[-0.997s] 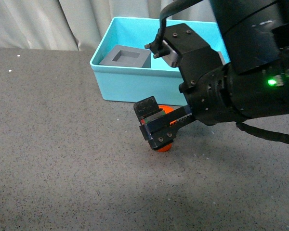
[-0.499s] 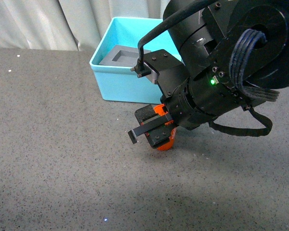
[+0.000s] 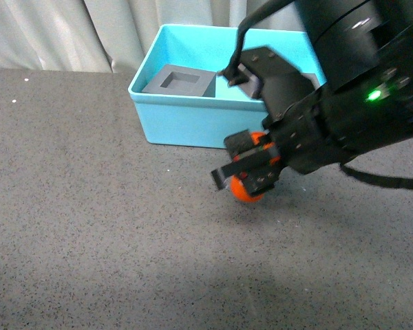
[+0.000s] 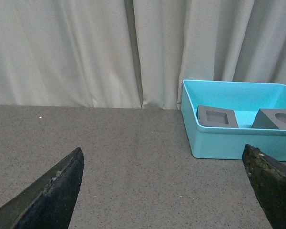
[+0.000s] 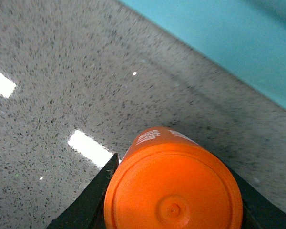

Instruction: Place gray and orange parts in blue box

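Note:
My right gripper (image 3: 251, 175) is shut on the orange cylinder (image 3: 246, 190) and holds it in front of the blue box (image 3: 186, 120). The right wrist view shows the cylinder's round end (image 5: 174, 191) between the black jaws, with white print on its side. The gray cube with the square recess (image 3: 179, 81) lies inside the box at its left end. The left wrist view shows that cube (image 4: 216, 117) and the gray cube with the round recess (image 4: 278, 119) side by side in the box (image 4: 229, 143). My left gripper (image 4: 167, 191) is open and empty over bare table.
A dark gray speckled table (image 3: 82, 206) runs under everything. A pale curtain (image 3: 55, 34) hangs behind the box. My right arm's black body (image 3: 358, 89) covers the box's right half in the front view.
My right gripper has closed on the orange cylinder. The arm has turned about its wrist.

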Available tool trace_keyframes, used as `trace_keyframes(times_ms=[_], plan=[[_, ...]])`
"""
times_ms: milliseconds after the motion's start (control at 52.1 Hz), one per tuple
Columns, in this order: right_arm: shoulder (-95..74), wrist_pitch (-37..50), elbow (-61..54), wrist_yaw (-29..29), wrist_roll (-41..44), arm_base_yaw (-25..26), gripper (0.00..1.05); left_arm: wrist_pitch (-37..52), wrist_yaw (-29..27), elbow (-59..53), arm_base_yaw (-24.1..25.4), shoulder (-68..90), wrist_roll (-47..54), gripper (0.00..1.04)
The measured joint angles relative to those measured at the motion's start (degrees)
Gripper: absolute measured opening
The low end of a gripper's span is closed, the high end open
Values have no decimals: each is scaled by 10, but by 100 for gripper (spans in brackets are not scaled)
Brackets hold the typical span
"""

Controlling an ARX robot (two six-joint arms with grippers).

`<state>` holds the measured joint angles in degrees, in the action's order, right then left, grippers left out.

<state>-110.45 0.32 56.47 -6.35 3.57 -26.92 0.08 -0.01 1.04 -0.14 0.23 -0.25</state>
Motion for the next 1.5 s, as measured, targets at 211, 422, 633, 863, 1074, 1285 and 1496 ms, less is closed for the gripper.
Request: trace_keyframes(times_ms=[211, 422, 633, 863, 1074, 1285, 1496], plan=[[128, 3, -3, -49, 32, 72, 45, 0, 0, 0, 0, 0, 0, 98], [114, 14, 69, -62, 61, 117, 45, 0, 0, 0, 0, 0, 0, 98], [-12, -14, 192, -55, 48, 89, 45, 0, 0, 0, 0, 0, 0, 98], [-121, -39, 263, -24, 14, 58, 45, 0, 0, 0, 0, 0, 0, 98], [-164, -65, 308, -24, 1, 60, 45, 0, 0, 0, 0, 0, 0, 98], [-190, -87, 340, -25, -2, 62, 45, 0, 0, 0, 0, 0, 0, 98], [-209, -96, 361, -31, -4, 60, 45, 0, 0, 0, 0, 0, 0, 98]])
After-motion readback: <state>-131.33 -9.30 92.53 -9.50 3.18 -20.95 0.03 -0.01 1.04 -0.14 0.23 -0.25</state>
